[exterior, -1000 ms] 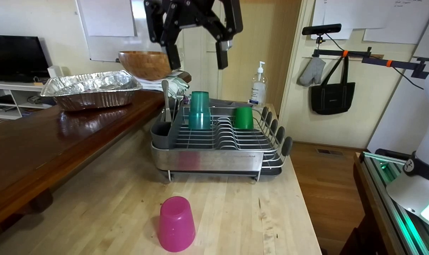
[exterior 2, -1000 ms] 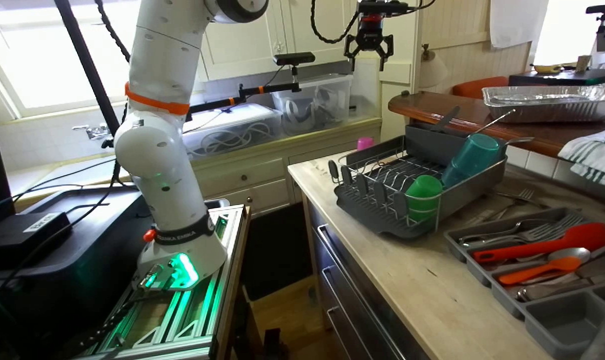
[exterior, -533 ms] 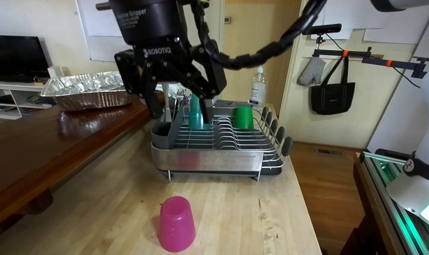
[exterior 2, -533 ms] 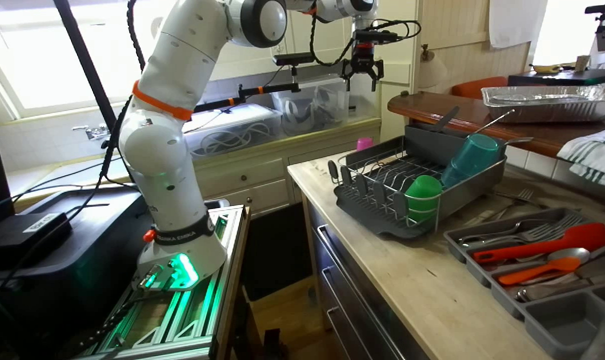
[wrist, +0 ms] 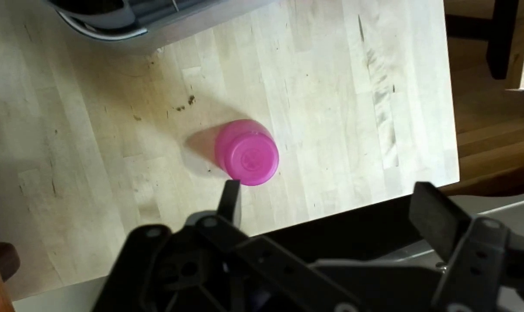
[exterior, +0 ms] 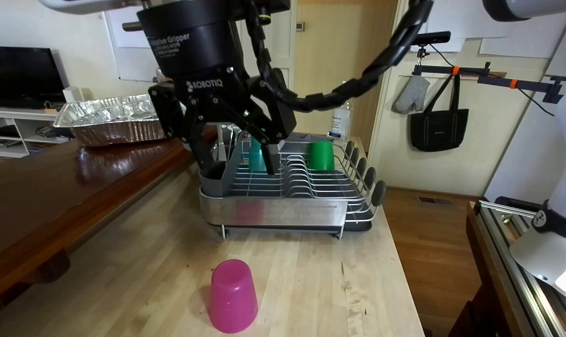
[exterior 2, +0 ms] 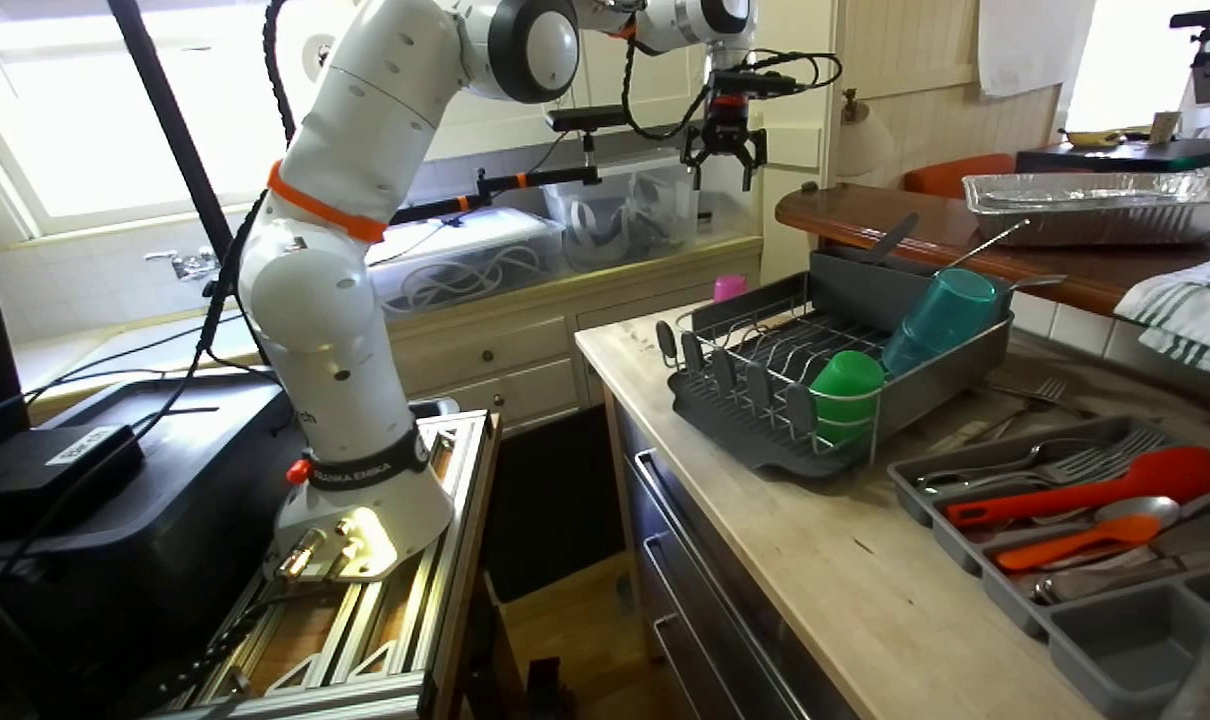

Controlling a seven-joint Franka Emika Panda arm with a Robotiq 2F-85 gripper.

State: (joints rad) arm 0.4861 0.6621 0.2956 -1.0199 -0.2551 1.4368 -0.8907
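My gripper [exterior: 239, 164] is open and empty, held in the air, its fingers pointing down. It also shows in an exterior view [exterior 2: 722, 182], and in the wrist view [wrist: 328, 188] its jaws stand wide apart. A pink cup [exterior: 233, 298] stands upside down on the wooden counter [exterior: 306, 281]. In the wrist view the cup [wrist: 252, 158] lies just beyond the left fingertip, apart from the gripper in height. In an exterior view only the top of the cup [exterior 2: 730, 288] shows past the dish rack [exterior 2: 755, 300]. The rack holds a green cup [exterior 2: 848, 392] and teal cups [exterior 2: 953, 312].
A dark wooden bar top [exterior: 77, 187] with a foil tray [exterior: 124, 131] runs alongside the counter, higher up. A grey cutlery tray [exterior 2: 1125, 625] lies beyond the rack. Loose forks [exterior 2: 1040, 392] lie near it. A soap bottle [exterior: 341, 121] stands behind the rack.
My gripper has come down, mostly in the first half second and only slightly since. The light at the robot's base has turned from green to pale yellow. The cups have not moved.
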